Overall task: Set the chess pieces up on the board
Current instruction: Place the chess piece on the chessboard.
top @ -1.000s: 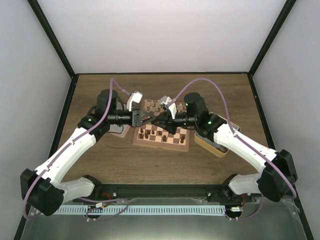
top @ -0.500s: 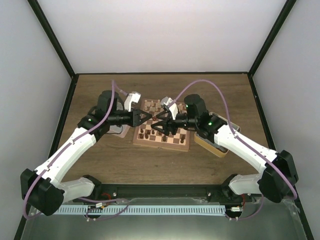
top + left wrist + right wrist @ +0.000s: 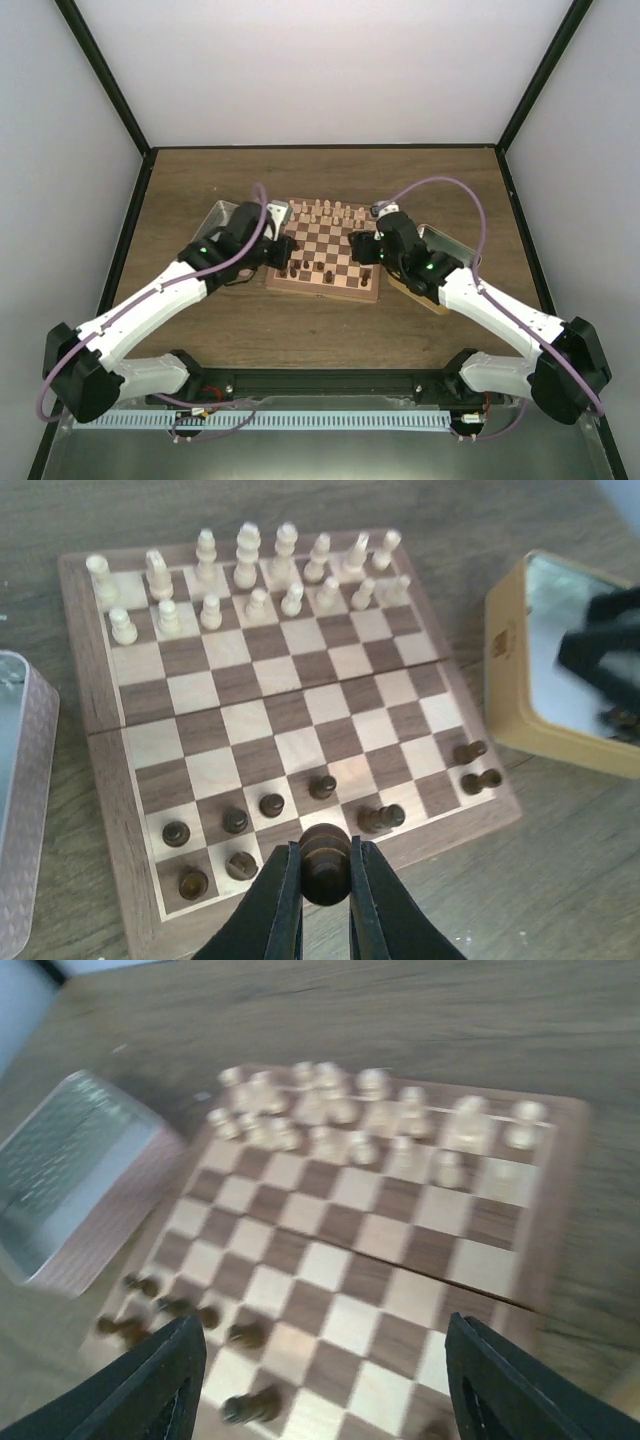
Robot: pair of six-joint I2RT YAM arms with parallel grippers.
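Withdrawn from the middle of the checkered wooden board [image 3: 100, 710] to its 9 o'clock side, the left gripper [image 3: 325, 880] pinches a round-topped dark chess piece [image 3: 325, 852]. At 3 o'clock the right gripper [image 3: 325, 1375] has its fingers spread wide.

The board [image 3: 300, 705] is wide open through its middle ranks; cream pieces [image 3: 248, 550] crowd the far rows, dark pieces [image 3: 272, 805] dot the near ones, silver tin [image 3: 25, 780] and gold tin [image 3: 510, 695] hem the sides.
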